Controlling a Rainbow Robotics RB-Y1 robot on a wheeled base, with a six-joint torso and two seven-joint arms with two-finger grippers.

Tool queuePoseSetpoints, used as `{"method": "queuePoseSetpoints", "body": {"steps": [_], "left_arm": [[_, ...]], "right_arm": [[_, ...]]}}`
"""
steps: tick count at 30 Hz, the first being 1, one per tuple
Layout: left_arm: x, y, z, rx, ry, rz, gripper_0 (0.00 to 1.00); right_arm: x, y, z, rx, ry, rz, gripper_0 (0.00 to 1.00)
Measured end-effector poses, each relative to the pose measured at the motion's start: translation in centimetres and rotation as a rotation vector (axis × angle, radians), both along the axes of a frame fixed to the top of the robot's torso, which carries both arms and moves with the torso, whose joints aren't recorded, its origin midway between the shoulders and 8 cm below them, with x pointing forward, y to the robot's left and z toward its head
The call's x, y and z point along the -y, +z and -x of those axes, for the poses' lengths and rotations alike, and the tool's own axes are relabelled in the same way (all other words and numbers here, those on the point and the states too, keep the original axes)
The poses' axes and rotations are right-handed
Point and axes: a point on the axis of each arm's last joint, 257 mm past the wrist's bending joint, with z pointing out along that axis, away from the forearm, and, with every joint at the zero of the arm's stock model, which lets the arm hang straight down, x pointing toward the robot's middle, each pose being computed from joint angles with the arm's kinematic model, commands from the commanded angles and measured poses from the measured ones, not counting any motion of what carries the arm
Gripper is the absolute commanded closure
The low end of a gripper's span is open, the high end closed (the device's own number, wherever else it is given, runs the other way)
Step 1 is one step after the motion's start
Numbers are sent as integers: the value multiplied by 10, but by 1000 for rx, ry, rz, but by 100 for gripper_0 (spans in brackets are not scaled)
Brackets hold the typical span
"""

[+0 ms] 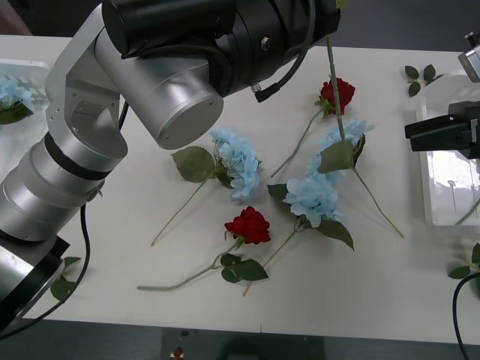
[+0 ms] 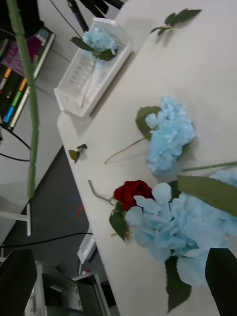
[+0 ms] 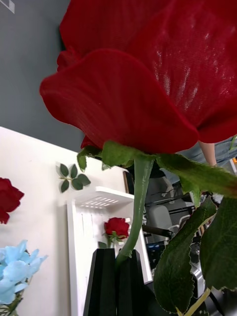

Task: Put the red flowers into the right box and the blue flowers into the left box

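Observation:
My left gripper [image 3: 118, 254] is shut on the green stem of a red rose [image 3: 148, 74], whose bloom hangs close to the left wrist camera. In the front view that stem [image 1: 335, 82] dangles over the table's middle right. Two more red roses [image 1: 249, 225] [image 1: 337, 94] and three pale blue flowers [image 1: 236, 161] [image 1: 311, 196] [image 1: 346, 135] lie on the table. The right box [image 1: 439, 187] holds a red rose [image 3: 117, 226]. The left box [image 2: 74, 84] holds a blue flower [image 2: 101, 39]. My right gripper [image 1: 435, 131] hovers open over the right box's near side.
My left arm [image 1: 150, 82] stretches across the table's left and back, hiding part of it. Loose green leaf sprigs lie at the back right [image 1: 420, 75], the front left [image 1: 64, 281] and the front right edge [image 1: 469, 266]. Bare table [image 1: 360, 285] lies along the front.

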Motion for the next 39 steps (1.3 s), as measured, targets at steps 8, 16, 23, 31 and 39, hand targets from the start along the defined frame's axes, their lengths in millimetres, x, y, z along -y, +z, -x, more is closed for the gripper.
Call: {"method": "queuePoseSetpoints", "body": {"steps": [8, 16, 23, 31, 39], "left_arm": [[2, 0, 1, -9, -2, 10, 100], [2, 0, 1, -17, -1, 17, 100], [2, 0, 1, -19, -1, 18, 100], [1, 0, 1, -20, 0, 20, 100], [1, 0, 1, -20, 0, 20, 100]], "right_arm": [[-24, 29, 17, -69, 72, -125, 0], [-54, 58, 6, -76, 90, -209, 0], [-86, 78, -12, -78, 79, -278, 0], [-115, 66, -22, -107, 74, -268, 0], [-128, 68, -24, -111, 77, -305, 100]]}}
